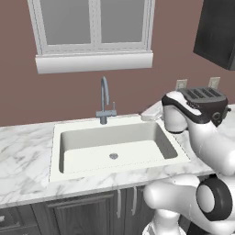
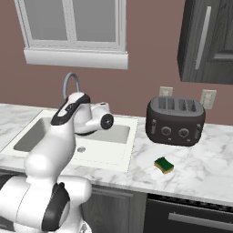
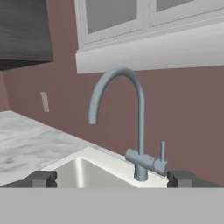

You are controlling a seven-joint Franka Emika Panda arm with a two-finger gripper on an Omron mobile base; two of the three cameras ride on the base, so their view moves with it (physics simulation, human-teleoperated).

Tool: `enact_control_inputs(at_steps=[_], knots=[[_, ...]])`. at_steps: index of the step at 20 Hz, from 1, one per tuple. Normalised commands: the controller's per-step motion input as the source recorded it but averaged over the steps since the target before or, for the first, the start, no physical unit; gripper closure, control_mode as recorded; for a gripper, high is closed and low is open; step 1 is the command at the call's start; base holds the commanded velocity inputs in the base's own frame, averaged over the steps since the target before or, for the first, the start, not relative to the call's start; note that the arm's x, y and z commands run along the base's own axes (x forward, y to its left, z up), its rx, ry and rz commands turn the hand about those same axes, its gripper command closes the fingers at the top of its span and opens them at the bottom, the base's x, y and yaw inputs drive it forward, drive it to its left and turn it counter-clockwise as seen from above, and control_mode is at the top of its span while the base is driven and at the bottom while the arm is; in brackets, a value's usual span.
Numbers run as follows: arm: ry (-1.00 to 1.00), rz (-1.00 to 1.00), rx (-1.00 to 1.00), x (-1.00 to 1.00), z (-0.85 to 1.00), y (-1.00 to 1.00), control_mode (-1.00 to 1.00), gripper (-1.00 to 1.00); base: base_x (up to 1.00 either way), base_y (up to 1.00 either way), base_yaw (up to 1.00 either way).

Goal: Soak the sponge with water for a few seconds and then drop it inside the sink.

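The sponge [image 2: 164, 164], yellow with a dark green top, lies on the marble counter right of the sink [image 2: 129, 136], in front of the toaster. My gripper [image 3: 113, 179] is open, its two dark fingertips wide apart with nothing between them. It hangs over the back of the off-white sink [image 1: 56, 156], level and facing the grey gooseneck tap [image 3: 140, 113], well away from the sponge. The tap [image 1: 104, 98] stands behind the basin, its lever upright. The water is out of view.
A dark four-slot toaster [image 2: 175, 120] stands on the counter right of the sink, against the wall with outlets. A window sill [image 1: 94, 62] juts out above the tap. A dark upper cabinet [image 2: 209, 41] hangs at the right.
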Motion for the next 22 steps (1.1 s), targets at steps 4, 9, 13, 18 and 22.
enact_control_inputs(at_steps=[4, 9, 13, 18, 22], knots=[[0.00, 0.00, 0.01, 0.34, -0.23, 0.01, -1.00, -1.00, 0.00, 0.00, 0.00], [-0.01, 0.00, 0.00, 0.23, -0.32, 0.08, -1.00, -1.00, 0.00, 0.00, 0.00], [-0.04, 0.00, 0.00, 0.13, -0.17, 0.18, -1.00, -1.00, 0.00, 0.00, 0.00], [-0.03, 0.00, 0.00, 0.01, 0.00, 0.31, -1.00, -1.00, 0.00, 0.00, 0.00], [0.00, 0.00, 0.00, 0.01, 0.04, 0.22, -1.00, -1.00, 0.00, 0.00, 0.00]])
